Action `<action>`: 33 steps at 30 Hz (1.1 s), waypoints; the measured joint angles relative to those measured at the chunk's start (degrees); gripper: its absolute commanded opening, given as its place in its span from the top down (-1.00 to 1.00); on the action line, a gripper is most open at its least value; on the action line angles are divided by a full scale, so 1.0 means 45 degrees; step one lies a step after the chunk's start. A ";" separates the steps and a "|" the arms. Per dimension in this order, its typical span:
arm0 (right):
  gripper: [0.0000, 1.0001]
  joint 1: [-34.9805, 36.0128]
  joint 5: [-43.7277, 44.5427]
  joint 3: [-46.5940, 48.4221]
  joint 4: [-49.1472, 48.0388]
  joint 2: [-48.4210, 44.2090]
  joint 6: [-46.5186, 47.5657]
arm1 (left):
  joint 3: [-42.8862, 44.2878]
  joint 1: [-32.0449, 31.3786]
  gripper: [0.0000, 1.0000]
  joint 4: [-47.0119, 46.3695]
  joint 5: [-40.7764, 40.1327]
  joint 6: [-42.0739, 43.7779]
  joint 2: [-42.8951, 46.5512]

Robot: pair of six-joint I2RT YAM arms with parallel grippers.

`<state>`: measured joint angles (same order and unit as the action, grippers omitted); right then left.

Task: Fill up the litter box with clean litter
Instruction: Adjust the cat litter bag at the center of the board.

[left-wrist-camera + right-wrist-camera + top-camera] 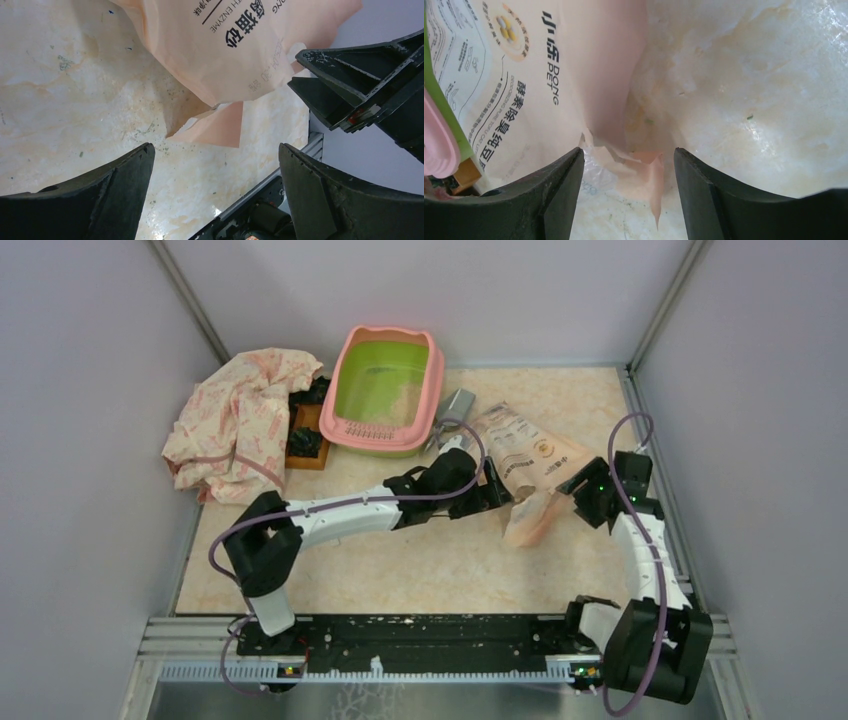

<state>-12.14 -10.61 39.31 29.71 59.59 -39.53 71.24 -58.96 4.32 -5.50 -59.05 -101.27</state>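
The litter box [345,392], pink rim and lime-green inside, stands at the back centre with a little pale litter [405,395] on its floor. The peach-pink litter bag [530,465] lies flat on the table to its right, its torn mouth toward the near side. It also shows in the left wrist view [220,45] and the right wrist view [574,85]. My left gripper [503,493] is open and empty just left of the bag's mouth. My right gripper [575,493] is open and empty just right of the mouth, the torn edge [651,175] between its jaws.
A crumpled patterned cloth [240,420] lies at the back left over a small brown box [305,435]. A silver scoop [455,405] lies between the litter box and the bag. Walls close in the left, right and back sides.
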 measured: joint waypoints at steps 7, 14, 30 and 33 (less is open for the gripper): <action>-0.34 -0.0272 -0.0311 -0.0801 -0.2667 0.0743 -0.0573 | 0.0078 0.0136 -0.97 -0.0777 -0.0515 -0.0699 -0.0913; -0.30 -0.0369 -0.0801 -0.0918 -0.5115 0.1836 -0.1044 | 0.0141 0.0219 -0.97 -0.1355 -0.1044 -0.1409 -0.1651; 0.19 -0.0427 -0.1428 -0.1501 -0.7786 0.3351 -0.1365 | 0.0073 0.0223 -0.57 -0.2613 -0.1627 -0.4571 -0.3138; 0.22 -0.0471 -0.1520 -0.1501 -0.7936 0.3351 -0.1360 | -0.0267 0.0262 -0.15 -0.2866 -0.1792 -0.4920 -0.3089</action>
<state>-14.26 -17.45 32.56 -6.00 74.67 -45.65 70.04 -57.78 -8.58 -13.56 -81.19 -115.18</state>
